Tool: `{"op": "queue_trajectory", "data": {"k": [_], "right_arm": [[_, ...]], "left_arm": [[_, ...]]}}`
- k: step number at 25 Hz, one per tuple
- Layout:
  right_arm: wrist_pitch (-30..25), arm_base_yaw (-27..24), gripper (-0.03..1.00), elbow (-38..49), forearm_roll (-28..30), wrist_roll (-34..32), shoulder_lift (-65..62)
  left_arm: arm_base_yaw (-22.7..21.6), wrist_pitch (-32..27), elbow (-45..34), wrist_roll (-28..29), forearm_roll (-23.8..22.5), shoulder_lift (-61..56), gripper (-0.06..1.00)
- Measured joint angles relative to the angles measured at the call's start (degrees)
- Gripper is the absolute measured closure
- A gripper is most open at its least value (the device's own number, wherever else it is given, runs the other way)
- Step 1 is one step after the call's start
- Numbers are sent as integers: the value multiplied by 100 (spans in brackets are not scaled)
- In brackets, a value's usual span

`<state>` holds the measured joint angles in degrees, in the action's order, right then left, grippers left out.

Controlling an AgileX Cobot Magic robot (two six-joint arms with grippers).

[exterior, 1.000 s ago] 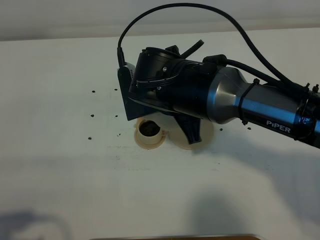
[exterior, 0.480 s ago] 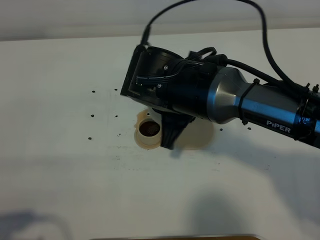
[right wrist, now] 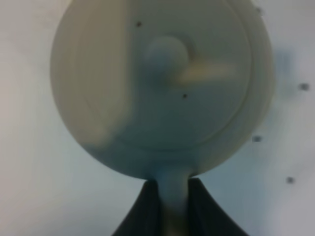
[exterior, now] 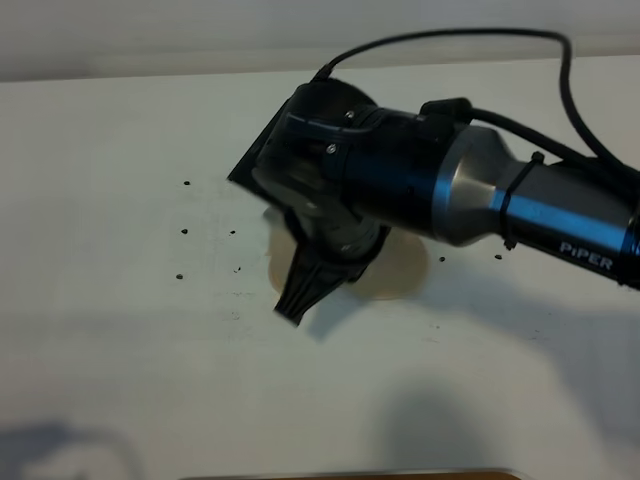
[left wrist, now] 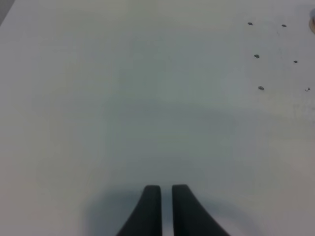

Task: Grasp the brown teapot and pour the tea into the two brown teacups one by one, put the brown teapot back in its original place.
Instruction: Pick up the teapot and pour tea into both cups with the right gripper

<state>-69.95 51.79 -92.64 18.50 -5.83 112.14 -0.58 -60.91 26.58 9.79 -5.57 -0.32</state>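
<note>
Right wrist view: brown teapot handle between right gripper fingers.

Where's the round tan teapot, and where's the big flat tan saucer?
Round tan ceramic teapot [right wrist: 166, 53], right wrist view, lid knob.
Flat round tan saucer [exterior: 405, 272], exterior high view, bare rim.

brown teapot: pale beige, round, knobbed lid on, seen from above; handle clamped in right hand. Half-covered beige disc, probably original place. Teacups hidden.

Black-and-silver arm, white PiPER lettering, black cable, tapered dark fingers
</note>
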Motion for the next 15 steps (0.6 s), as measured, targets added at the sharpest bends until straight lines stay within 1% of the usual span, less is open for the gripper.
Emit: {"op": "queue_trajectory", "data": {"k": [3, 6, 11, 15], "right_arm": [[0, 172, 89, 0, -264, 62, -18], [0, 257, 89, 0, -410, 74, -18], [32, 275, 89, 0, -645, 77, -18], [241, 275, 89, 0, -943, 81, -18]], "left_arm": [[0, 0, 0, 0, 0, 0, 83], [0, 0, 0, 0, 0, 0, 83], [0, 0, 0, 0, 0, 0, 83], [0, 0, 0, 0, 0, 0, 83]]}}
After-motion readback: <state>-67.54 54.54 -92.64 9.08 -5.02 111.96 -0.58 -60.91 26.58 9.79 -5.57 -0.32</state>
